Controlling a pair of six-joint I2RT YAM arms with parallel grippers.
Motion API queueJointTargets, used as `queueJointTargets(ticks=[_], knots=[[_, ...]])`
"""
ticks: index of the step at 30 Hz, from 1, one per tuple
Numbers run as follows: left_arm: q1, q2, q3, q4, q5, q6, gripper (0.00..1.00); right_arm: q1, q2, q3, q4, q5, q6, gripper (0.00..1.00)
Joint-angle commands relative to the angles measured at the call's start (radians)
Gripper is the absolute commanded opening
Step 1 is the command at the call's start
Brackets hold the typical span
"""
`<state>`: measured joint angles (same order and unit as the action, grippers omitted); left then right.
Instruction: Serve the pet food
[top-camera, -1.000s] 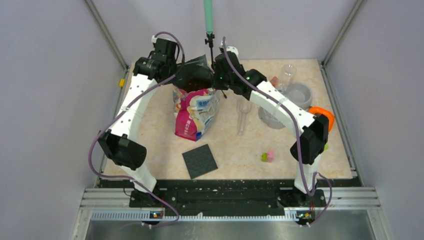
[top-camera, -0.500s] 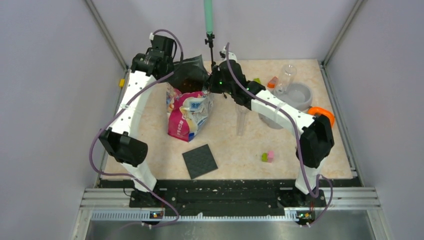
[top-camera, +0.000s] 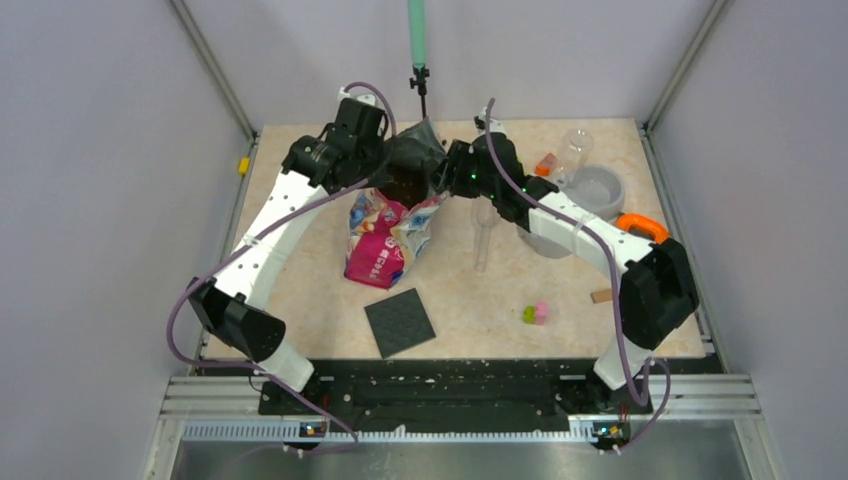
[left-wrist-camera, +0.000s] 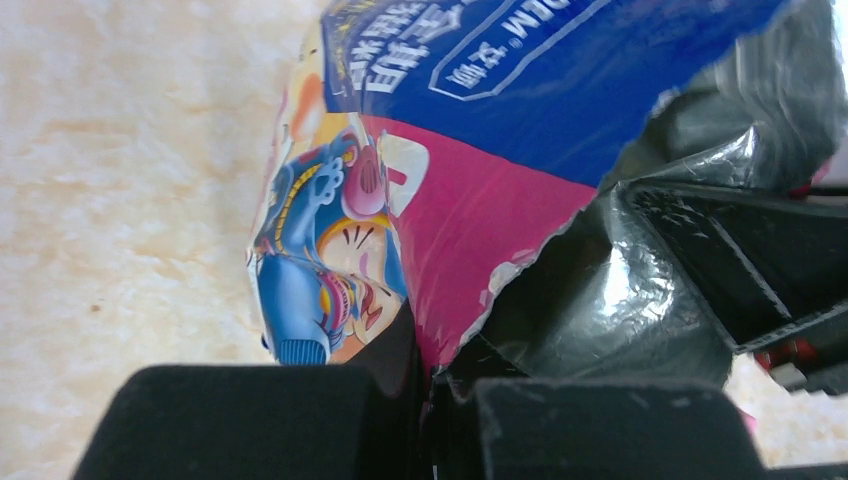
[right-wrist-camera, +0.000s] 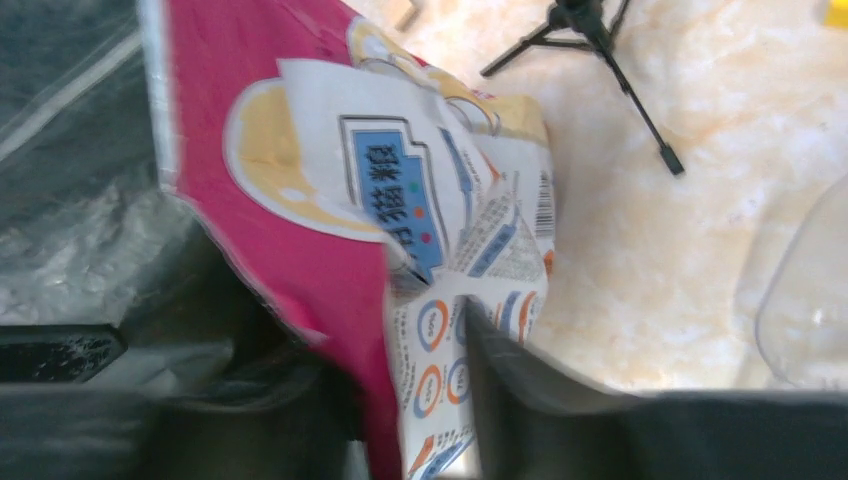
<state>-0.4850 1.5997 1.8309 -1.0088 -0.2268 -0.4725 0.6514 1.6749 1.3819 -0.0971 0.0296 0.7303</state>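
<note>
Left pincer (left-wrist-camera: 430, 385) clamped shut on torn rim of pet food bag (top-camera: 385, 240), upper centre of top view, standing on tabletop (top-camera: 480, 300). Right pincer (right-wrist-camera: 410, 390) partly open, bag edge sits in the gap. Dark kibble (top-camera: 405, 186) visible in bag mouth.

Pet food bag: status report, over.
Left gripper shut on bag rim. Right gripper open, jaws around the opposite rim. Bag held up, mouth spread between arms. Clear scoop lies between bag and grey bowl.
</note>
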Motion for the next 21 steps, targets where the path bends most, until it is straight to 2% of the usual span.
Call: queueJointTargets(ticks=[1,4,6,9,14,17,21], knots=[[-0.013,-0.073,0.017,0.116,0.061,-0.046,0.00,-0.002,-0.057,0.064,-0.142,0.012,-0.091,0.62],[-0.013,-0.048,0.058,0.091,0.057,-0.008,0.00,0.001,-0.148,0.091,-0.209,-0.024,-0.110,0.82],[-0.013,-0.030,0.079,0.084,0.055,0.013,0.00,0.014,-0.219,0.070,-0.234,-0.016,-0.123,0.88],[-0.013,-0.018,0.085,0.078,0.035,0.041,0.00,0.027,-0.330,-0.015,-0.280,0.087,-0.126,0.90],[0.002,-0.017,0.089,0.072,-0.028,0.101,0.00,0.031,-0.489,-0.323,-0.280,0.276,-0.036,0.91],[0.073,-0.024,0.094,0.087,0.004,0.139,0.00,0.045,-0.494,-0.438,-0.260,0.297,0.002,0.93],[0.171,-0.007,0.154,0.098,-0.001,0.200,0.00,0.087,-0.402,-0.469,-0.232,0.334,0.007,0.94]])
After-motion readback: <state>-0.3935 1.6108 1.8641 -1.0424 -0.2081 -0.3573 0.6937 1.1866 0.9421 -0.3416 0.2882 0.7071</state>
